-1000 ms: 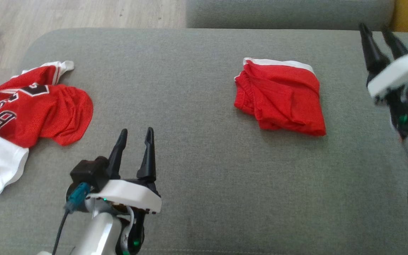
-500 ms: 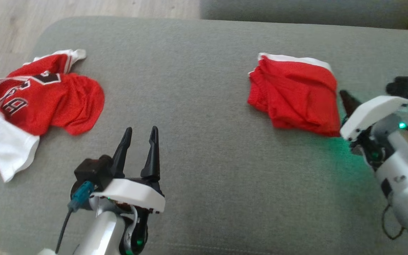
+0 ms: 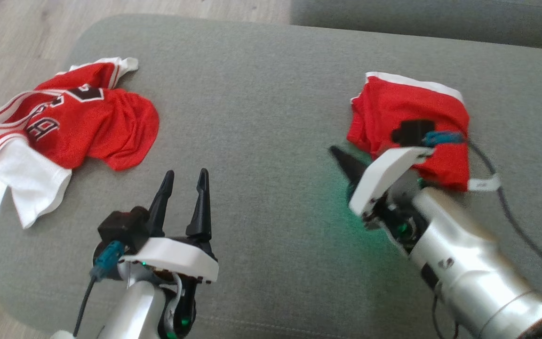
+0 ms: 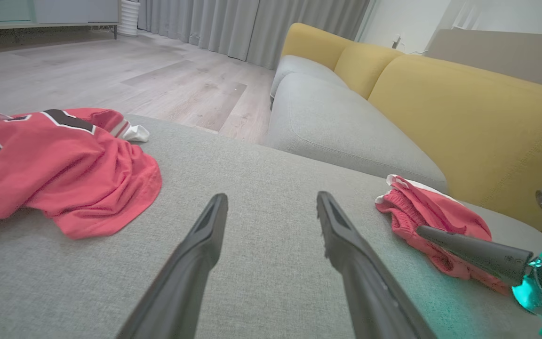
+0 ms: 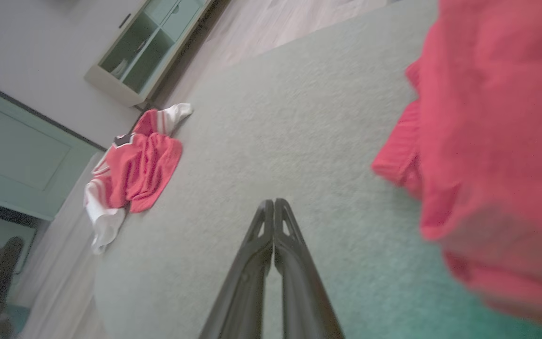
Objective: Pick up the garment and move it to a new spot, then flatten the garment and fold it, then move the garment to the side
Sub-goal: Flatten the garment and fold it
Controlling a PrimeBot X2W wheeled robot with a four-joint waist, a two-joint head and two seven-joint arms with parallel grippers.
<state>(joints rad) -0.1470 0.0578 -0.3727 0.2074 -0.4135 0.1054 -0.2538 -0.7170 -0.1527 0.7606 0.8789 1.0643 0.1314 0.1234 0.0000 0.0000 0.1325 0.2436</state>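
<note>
Beside folded garment: right pincer is sitting shut, empty.
Left pincer is idling open, empty; nudging low is probably safest for folds.

Red jersey: black characters edged in white run across its crumpled front. One character, lying sideways, reads as "B" or "8". The rest are cut off by folds and cannot be read. Right forearm: a small dark mark, too blurred to read.
</note>
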